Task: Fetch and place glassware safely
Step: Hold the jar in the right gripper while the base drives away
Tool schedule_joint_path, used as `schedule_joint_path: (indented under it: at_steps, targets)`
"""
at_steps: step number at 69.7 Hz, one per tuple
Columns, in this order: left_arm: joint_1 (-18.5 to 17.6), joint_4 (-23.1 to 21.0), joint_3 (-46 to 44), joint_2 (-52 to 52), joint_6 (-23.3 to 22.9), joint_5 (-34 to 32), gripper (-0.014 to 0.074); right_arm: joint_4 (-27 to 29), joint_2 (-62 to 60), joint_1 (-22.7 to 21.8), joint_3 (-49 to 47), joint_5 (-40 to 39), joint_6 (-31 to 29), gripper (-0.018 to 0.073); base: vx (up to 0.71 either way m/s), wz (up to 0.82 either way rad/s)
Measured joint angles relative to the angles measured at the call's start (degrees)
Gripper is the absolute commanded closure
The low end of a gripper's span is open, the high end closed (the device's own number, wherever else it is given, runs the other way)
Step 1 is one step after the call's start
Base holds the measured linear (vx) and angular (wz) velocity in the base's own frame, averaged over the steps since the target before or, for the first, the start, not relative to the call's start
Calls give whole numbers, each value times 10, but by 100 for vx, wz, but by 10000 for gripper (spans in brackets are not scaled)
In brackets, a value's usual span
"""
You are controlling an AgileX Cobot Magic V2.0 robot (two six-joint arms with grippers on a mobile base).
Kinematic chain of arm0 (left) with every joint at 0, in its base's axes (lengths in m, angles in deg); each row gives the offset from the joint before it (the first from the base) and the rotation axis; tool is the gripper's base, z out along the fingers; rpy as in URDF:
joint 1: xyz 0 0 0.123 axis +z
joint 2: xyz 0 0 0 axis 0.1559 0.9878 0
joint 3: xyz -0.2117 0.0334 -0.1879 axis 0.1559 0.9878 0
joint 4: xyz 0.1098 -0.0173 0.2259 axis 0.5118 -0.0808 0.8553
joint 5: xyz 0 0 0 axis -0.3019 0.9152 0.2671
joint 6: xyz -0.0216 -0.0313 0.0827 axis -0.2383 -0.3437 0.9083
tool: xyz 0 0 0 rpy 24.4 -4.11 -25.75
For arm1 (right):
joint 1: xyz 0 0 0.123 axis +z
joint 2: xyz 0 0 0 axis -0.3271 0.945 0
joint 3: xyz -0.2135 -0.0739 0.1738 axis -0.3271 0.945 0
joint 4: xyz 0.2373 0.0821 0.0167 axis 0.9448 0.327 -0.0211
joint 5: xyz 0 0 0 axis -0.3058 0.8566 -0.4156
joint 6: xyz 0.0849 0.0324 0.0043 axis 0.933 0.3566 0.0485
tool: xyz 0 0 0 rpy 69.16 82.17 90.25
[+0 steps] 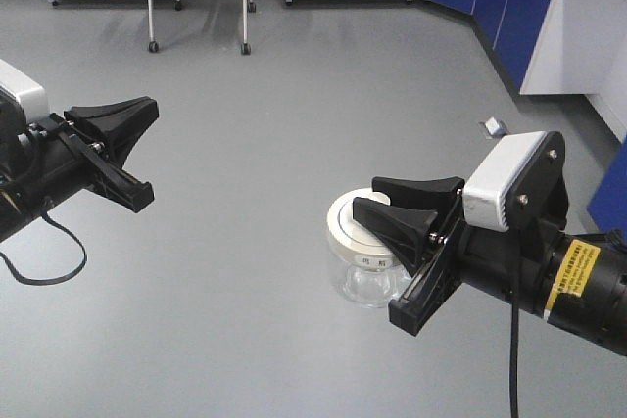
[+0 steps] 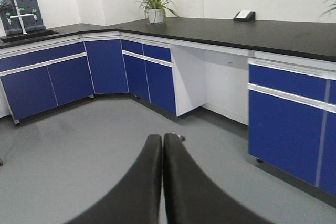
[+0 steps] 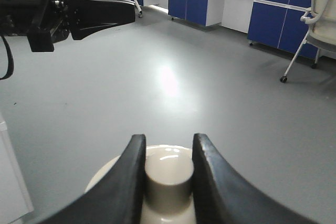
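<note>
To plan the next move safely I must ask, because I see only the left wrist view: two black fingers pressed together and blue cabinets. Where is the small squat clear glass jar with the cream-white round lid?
Observer: The right gripper has the small squat clear glass jar, in the front view's lower right.
Operator: How does it grip?
Observer: Its black fingers are shut on the central knob of the cream-white round lid.
Operator: Is my left gripper near the jar?
Observer: No, the left gripper is well apart from it, at the front view's left edge.
</note>
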Motion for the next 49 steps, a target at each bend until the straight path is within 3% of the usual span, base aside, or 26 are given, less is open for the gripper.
schedule_joint_path:
  at_steps: [49]
  targets:
    - [0,0,0,0,0,1,603,0,0,0,0,0,0,563,74,1]
